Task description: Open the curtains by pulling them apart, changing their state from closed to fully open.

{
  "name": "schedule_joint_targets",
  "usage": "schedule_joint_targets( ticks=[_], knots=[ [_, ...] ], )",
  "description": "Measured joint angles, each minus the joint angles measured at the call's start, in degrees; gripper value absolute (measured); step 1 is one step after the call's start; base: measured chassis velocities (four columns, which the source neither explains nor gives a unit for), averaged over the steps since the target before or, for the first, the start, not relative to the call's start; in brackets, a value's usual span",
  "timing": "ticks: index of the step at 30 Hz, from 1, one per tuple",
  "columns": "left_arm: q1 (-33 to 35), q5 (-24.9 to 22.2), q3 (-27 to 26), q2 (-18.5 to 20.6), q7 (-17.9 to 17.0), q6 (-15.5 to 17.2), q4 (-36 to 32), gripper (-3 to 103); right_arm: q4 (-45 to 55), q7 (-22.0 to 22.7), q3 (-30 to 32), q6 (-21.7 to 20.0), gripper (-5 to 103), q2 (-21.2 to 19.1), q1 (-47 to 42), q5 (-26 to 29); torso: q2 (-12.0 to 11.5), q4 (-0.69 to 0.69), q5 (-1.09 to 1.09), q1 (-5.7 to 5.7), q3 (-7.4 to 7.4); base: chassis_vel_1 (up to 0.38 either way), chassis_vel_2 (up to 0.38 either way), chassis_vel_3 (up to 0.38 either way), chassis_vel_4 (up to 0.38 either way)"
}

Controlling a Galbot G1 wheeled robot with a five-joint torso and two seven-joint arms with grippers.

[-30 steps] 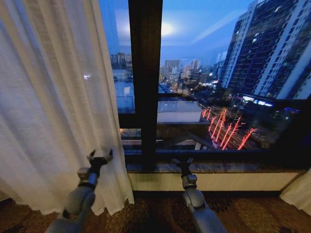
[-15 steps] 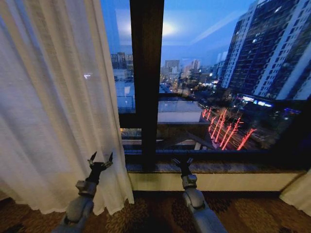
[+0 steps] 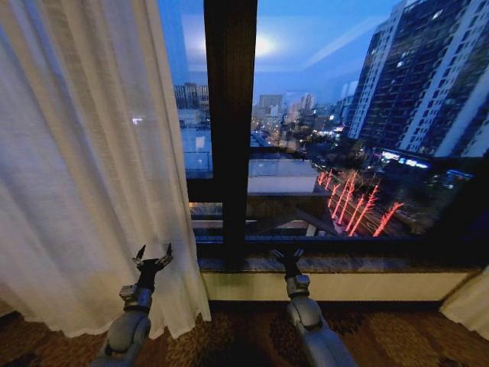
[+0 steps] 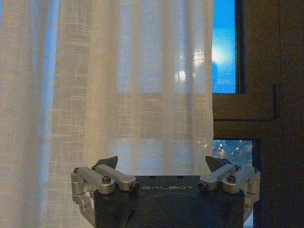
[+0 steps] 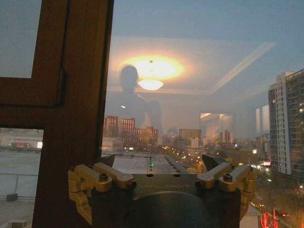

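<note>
The left curtain panel [image 3: 84, 168], sheer white and pleated, hangs over the left part of the window down to the floor. A corner of the right curtain panel [image 3: 470, 302] shows low at the far right. Between them the glass is bare. My left gripper [image 3: 153, 257] is open, held low in front of the left panel's inner edge and holding nothing. The left wrist view has the left gripper [image 4: 161, 160] facing the sheer fabric [image 4: 118, 85] with a gap between them. My right gripper [image 3: 288, 255] is open near the sill and points at bare glass [image 5: 161, 159].
A dark vertical window post [image 3: 229, 130] stands just right of the left panel. A stone sill [image 3: 344, 264] runs under the glass, above a pale wall strip. Patterned carpet [image 3: 397, 336] covers the floor. City buildings lie outside.
My left gripper has dropped lower and drawn back from the left panel's edge, staying open. The curtain panels and the right arm have not moved.
</note>
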Motion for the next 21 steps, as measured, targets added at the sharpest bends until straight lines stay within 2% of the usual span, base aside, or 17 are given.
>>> schedule_joint_targets(
  ticks=[9,21],
  knots=[
    [-1.6,0.3,1.2,0.1,0.4,0.3,1.2,100,0.0,0.0,0.0,0.0,100,0.0,0.0,0.0,0.0,0.01,-0.01,0.02,0.01,-0.023,0.039,0.006,-0.042],
    [-10.4,-3.8,3.8,3.8,1.6,1.4,7.8,100,0.0,0.0,0.0,0.0,100,0.0,0.0,0.0,0.0,0.00,0.00,0.00,0.00,0.000,0.000,0.000,0.000]
  ],
)
